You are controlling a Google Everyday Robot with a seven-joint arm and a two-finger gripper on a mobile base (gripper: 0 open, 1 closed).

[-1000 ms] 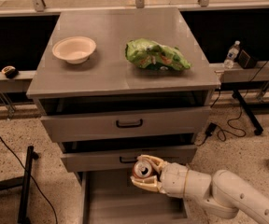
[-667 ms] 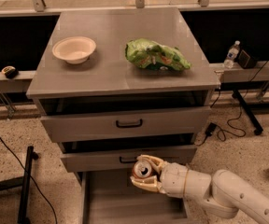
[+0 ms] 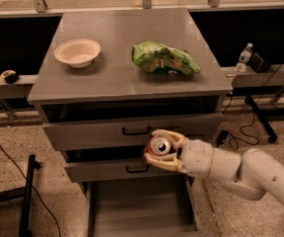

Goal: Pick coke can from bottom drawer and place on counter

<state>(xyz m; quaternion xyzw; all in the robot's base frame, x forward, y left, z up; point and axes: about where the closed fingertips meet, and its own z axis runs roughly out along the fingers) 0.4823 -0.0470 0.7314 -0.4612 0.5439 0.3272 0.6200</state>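
Note:
My gripper (image 3: pixel 158 148) is shut on the coke can (image 3: pixel 159 145), a small red can whose silver top faces the camera. It holds the can in the air in front of the two upper drawers, above the open bottom drawer (image 3: pixel 139 207). The bottom drawer is pulled out toward the camera and its grey tray floor shows nothing inside. The counter (image 3: pixel 120 65) is the grey metal top of the cabinet, above and behind the can. My white arm reaches in from the lower right.
A cream bowl (image 3: pixel 77 52) sits on the counter's left side and a green chip bag (image 3: pixel 164 58) on its right. A clear water bottle (image 3: pixel 243 57) stands on a ledge at the right. Cables and a black stand lie on the floor.
The gripper with the coke can has risen slightly, from level with the middle drawer toward the upper drawer front. Nothing else has moved.

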